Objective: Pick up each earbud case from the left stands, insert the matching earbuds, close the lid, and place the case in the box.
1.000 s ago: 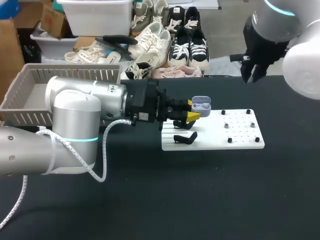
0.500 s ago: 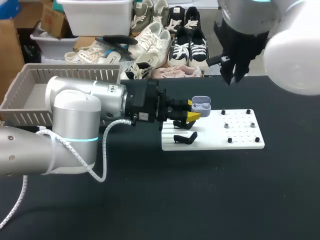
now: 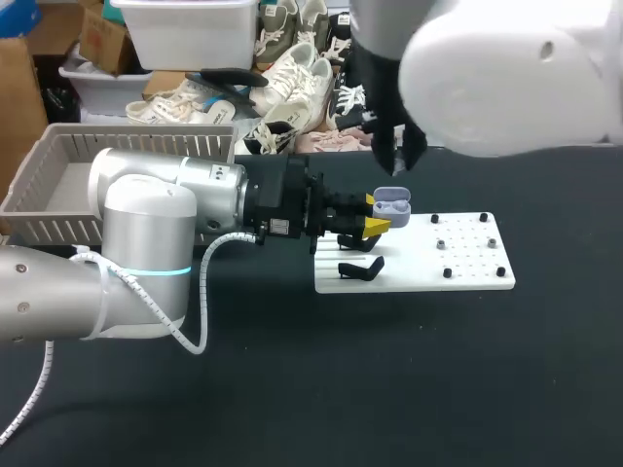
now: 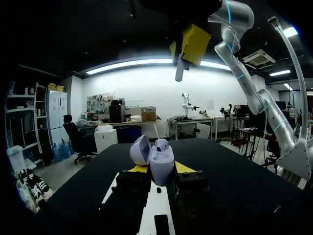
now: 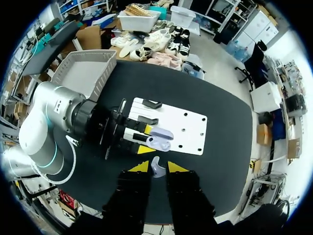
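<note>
A: Where is trouble to be expected, starting with the large things?

B: Above the black counter [image 3: 438, 389], the bulky white right arm [image 3: 506, 78] is hung over the silver left arm [image 3: 165, 209]. If the descent is misjudged, the two could be knocked together. The grey slatted plastic box [image 3: 58, 185] is set well apart, behind the left arm, so little risk is seen there.

A: And at the white pegged board [image 3: 467, 277]?

B: The open lavender earbud case [image 3: 392, 204] is held over its edge, gripped from both sides by the yellow tips of the left pincer [image 4: 161, 170]. Should the case be pressed down hard, it could be twisted in that grip or dropped among the black stands [image 3: 360, 268].

A: What is carried by the right pincer [image 5: 157, 166]?

B: It is clenched on a small pale earbud [image 5: 156, 170], poised above the case. The well is small. If the earbud is brought in off-line or turned the wrong way, it may be caught on the rim or the raised lid [image 4: 140, 149] and flicked onto the counter. If it is left proud, the lid cannot be shut. Whether the other well is already filled cannot be told.
</note>
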You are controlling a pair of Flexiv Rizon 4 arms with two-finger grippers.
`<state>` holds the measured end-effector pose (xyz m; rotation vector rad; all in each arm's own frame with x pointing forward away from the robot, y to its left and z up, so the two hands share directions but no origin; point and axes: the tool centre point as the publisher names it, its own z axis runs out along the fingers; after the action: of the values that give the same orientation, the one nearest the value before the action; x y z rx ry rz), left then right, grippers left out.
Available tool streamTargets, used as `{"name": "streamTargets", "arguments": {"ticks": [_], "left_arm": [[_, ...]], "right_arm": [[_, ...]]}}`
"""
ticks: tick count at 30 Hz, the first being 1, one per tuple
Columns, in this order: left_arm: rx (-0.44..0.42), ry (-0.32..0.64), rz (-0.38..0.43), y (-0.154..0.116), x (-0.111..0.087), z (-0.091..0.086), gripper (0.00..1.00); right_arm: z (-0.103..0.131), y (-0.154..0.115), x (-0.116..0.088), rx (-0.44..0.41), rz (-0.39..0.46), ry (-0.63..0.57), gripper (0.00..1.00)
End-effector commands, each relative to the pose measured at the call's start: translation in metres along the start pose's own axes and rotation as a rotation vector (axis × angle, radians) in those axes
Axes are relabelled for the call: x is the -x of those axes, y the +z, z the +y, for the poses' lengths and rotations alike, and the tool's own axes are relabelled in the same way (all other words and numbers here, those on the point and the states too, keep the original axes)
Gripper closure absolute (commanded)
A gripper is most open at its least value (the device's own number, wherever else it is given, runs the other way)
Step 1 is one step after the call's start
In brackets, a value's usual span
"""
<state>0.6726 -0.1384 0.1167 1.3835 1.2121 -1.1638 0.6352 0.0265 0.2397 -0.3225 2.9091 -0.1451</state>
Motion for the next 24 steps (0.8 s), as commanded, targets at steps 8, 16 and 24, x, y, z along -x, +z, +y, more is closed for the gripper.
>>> {"name": "streamTargets", "arguments": {"ticks": [8,16,24], "left_arm": [[0.002,0.001,-0.001,0.0,0.0,0.0,1.0],[0.002,0.001,-0.001,0.0,0.0,0.0,1.0],[0.002,0.001,-0.001,0.0,0.0,0.0,1.0]], "right_arm": [[0.015,0.002,-0.009,-0.03,0.06,0.105,1.0],[0.016,0.004,-0.01,-0.027,0.057,0.137,1.0],[0.016,0.004,-0.01,-0.027,0.057,0.137,1.0]]}}
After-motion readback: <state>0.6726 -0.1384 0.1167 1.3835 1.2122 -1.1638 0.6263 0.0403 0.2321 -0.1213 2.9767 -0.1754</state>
